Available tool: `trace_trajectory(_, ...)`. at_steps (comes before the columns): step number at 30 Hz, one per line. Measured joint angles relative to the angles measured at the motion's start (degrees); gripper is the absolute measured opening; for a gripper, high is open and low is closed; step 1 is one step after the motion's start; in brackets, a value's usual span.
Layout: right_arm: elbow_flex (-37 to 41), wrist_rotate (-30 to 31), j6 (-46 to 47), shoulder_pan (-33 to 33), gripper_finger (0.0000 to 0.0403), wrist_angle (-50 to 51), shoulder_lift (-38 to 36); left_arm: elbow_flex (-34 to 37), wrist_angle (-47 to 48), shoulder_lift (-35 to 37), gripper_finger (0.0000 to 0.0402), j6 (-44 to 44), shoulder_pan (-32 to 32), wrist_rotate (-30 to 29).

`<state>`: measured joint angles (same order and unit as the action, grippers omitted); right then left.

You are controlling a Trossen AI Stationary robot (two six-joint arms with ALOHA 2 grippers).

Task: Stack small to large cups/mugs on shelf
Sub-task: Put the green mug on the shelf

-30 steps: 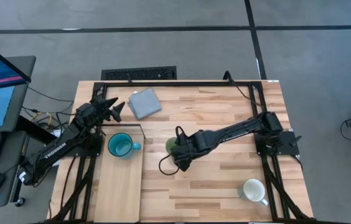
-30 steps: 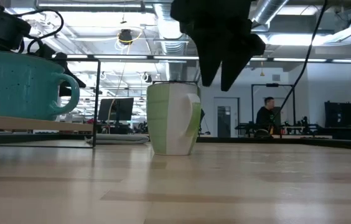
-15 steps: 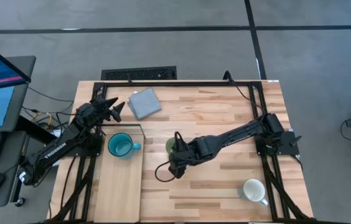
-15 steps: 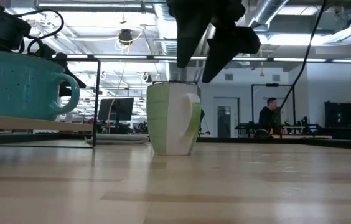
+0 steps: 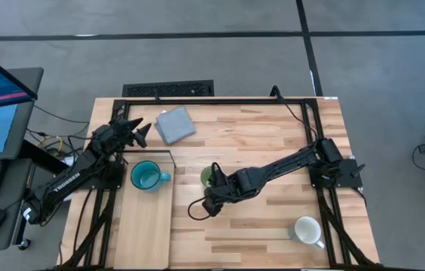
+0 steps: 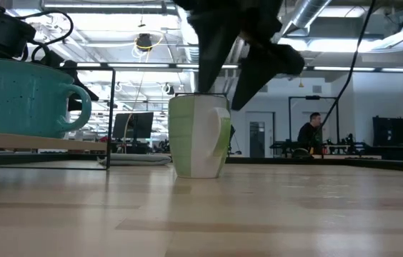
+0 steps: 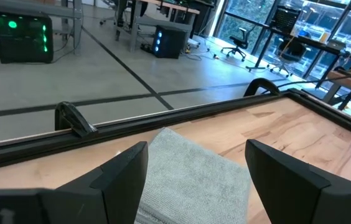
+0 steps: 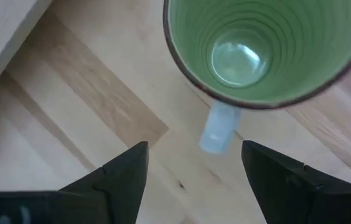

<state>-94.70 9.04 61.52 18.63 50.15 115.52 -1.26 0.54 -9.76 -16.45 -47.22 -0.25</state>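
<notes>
— Could easily go wrong at the light green mug (image 5: 208, 176): right gripper (image 5: 214, 202) spread wide and empty, hovering just over it near the middle of the high view. Handle (image 8: 218, 128) between the fingers in the right wrist view, but off the midline. Closing like that risks a pinch on the handle alone, then a tilt or a swing on lifting.

— Agreed. Coming down a little off, likely a knock on the rim (image 8: 182, 68) and a tip-over on the bench (image 5: 273, 143). Worth watching the carry too: teal mug (image 5: 147, 177) already on the shelf (image 5: 141, 226), left of centre, so a low approach could clip it.

— Left gripper (image 7: 194, 168)?

— Parked at upper left of the high view, just left of the grey-blue pad (image 5: 175, 124), fingers apart, nothing held.

— And what can't be made out?

— Gap between the right gripper and the mug rim: low view shows only two dark fingers at and above the rim. Contact or not, impossible to say. White mug (image 5: 307, 231) at lower right, just left of the bench frame; absent from the low view. Shelf's near end cut off at the bottom edge.
</notes>
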Motion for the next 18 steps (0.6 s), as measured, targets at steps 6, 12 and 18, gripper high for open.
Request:
trace_trajectory(6, 0.40, 0.01, -2.12, -0.50, 0.0282, -1.07, 0.02, 0.00, 0.00, 0.00, 0.0261, -0.71, 0.00, 0.00)
trace_trajectory(12, 0.38, 0.06, -4.69, -1.80, 0.0282, -0.96, 0.02, 0.00, 0.00, 0.00, 0.0261, -0.72, 0.00, 0.02)
trace_trajectory(18, 1.00, 0.04, -4.77, -2.29, 0.0282, -1.51, 0.02, 0.00, 0.00, 0.00, 0.0261, -0.71, 0.00, 0.02)
